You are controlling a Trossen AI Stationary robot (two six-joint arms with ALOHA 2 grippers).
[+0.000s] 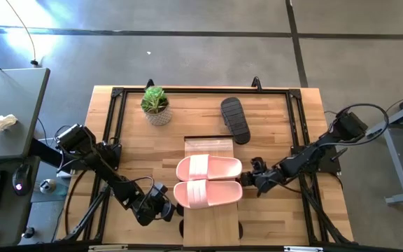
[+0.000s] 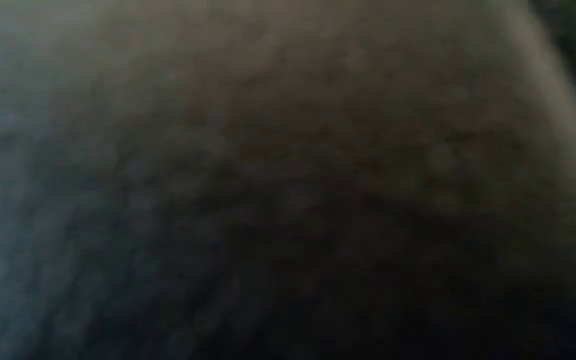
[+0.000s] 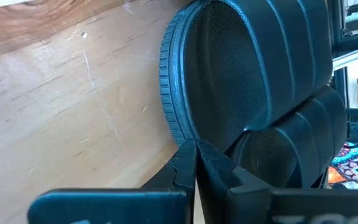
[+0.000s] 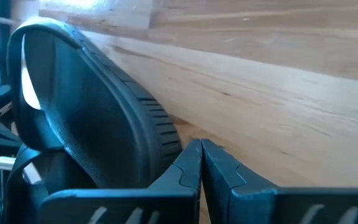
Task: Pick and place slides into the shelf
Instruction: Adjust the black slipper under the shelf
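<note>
Both end effectors sit low on the butcher-block desk [image 1: 271, 112], fingers pressed fully together and holding nothing. Left end effector [image 1: 165, 208] lies just beside the toe end of the nearer pale pink foam slide sandal [image 1: 207, 194]; right end effector [image 1: 252, 176] lies just beside the gap between that one and the other pale pink slide sandal [image 1: 208, 168]. Whether either touches a sandal cannot be told from above.

In each wrist view a slide sandal fills the space past the closed fingers: left wrist shows a ribbed sole edge and wide strap [image 3: 253, 87], right wrist shows a rounded sole with a ribbed rim [image 4: 98, 124], both resting against light wood. The low view is blocked by something dark and blurred.

Both pink slides lie side by side across the narrow light-wood plank shelf [image 1: 211, 227] at the desk's middle. One black ribbed-sole slide sandal [image 1: 235, 120] rests on the desk beyond the shelf, well apart from both arms, near a small potted green plant [image 1: 156, 105].

Judging by their look, the slides are light, springy foam, not fragile, with a slightly grippy ribbed sole. The wide strap arch or the sole edge beside it looks the surest place to pinch; the flat sole would likely flex and droop if taken by one end.
</note>
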